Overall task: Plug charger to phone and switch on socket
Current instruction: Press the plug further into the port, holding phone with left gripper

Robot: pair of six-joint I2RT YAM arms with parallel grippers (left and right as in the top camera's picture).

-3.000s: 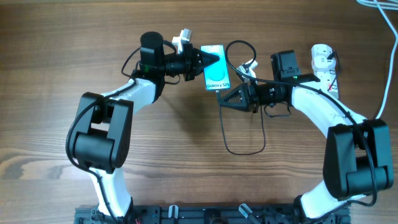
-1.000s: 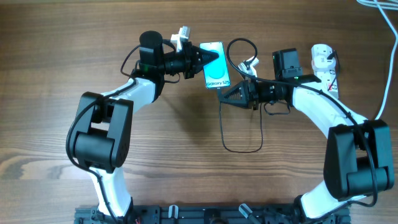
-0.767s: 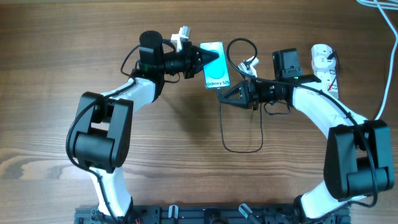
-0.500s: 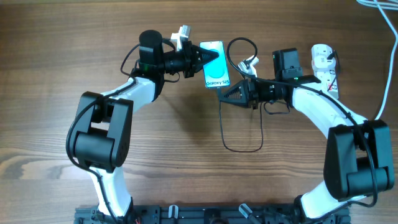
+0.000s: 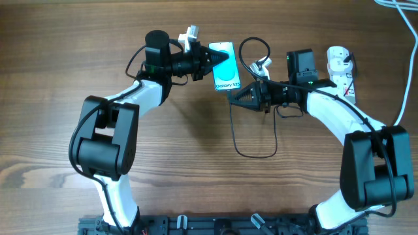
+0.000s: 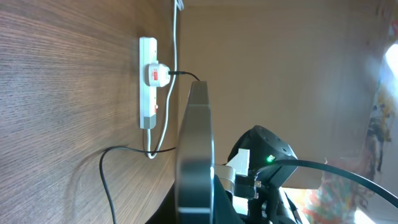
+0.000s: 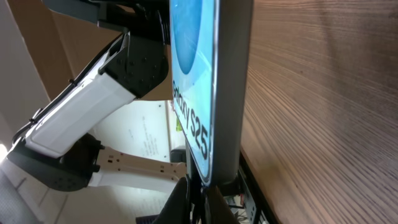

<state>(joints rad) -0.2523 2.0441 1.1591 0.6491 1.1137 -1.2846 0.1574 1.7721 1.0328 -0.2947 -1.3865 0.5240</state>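
My right gripper (image 5: 235, 99) is pinched shut on the plug end of the charger (image 5: 234, 130), right at the near short edge of the phone (image 5: 225, 75). The phone, clamped in my closed left gripper (image 5: 219, 62), runs lengthwise toward the far edge of the table (image 5: 196, 170).

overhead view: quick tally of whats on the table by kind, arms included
phone: 1
charger cable: 1
power strip: 1
white cord: 1
robot arms: 2, the left arm and the right arm
total: 6
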